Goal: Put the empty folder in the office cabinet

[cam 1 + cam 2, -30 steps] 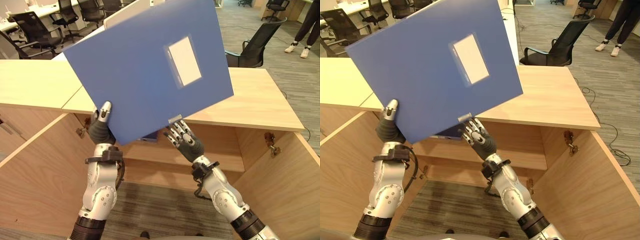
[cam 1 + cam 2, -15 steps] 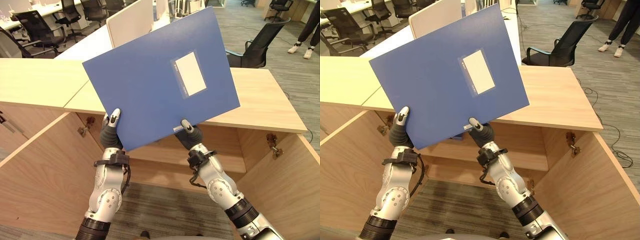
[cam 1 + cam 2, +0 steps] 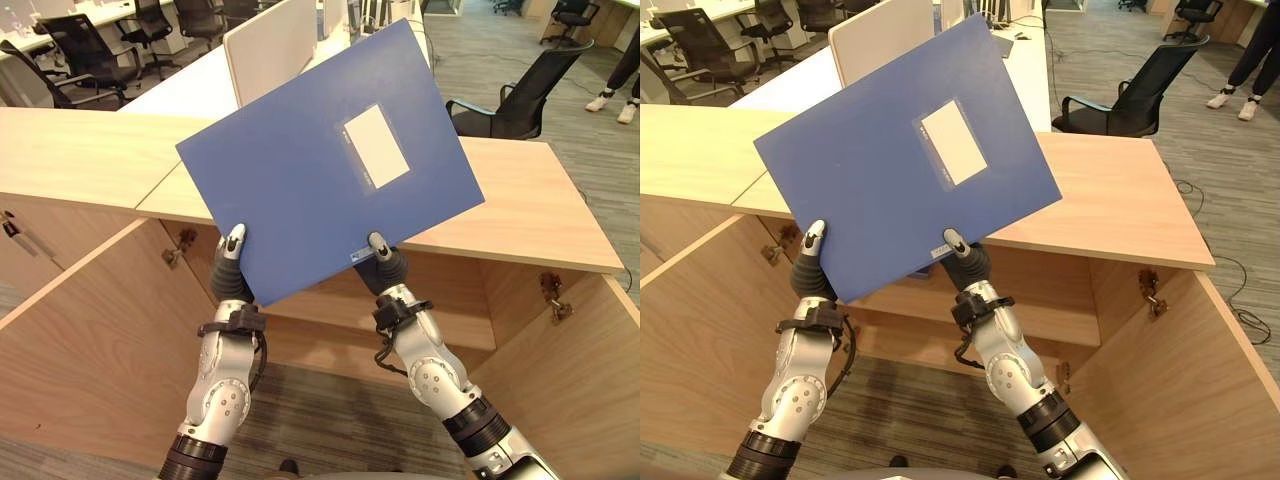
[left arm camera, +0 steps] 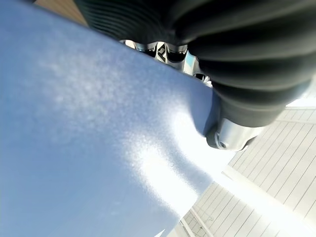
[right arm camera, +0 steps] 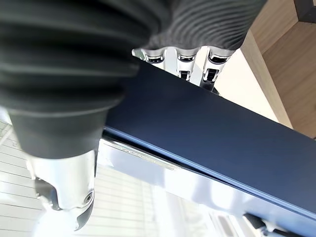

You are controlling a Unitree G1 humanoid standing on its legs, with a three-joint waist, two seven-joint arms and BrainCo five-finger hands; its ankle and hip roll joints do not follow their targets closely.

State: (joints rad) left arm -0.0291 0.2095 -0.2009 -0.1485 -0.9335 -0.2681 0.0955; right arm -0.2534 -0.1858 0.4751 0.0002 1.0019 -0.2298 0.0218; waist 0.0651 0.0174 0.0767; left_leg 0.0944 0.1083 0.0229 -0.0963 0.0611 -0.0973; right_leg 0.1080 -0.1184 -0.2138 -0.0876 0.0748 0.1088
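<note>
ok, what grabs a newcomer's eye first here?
The big blue folder, held up tilted in mid-frame over the open cabinet. The left hand pinches its left edge near the low corner, the right hand is open around its lower edge, thumbs on the front face.

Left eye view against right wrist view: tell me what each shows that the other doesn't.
Left eye view alone: the left hand at the blue folder's left edge, its white label, the open cabinet, office chairs. Right wrist view alone: fingers behind the folder's edge, thumb in front. Both: the right hand open around the folder.
</note>
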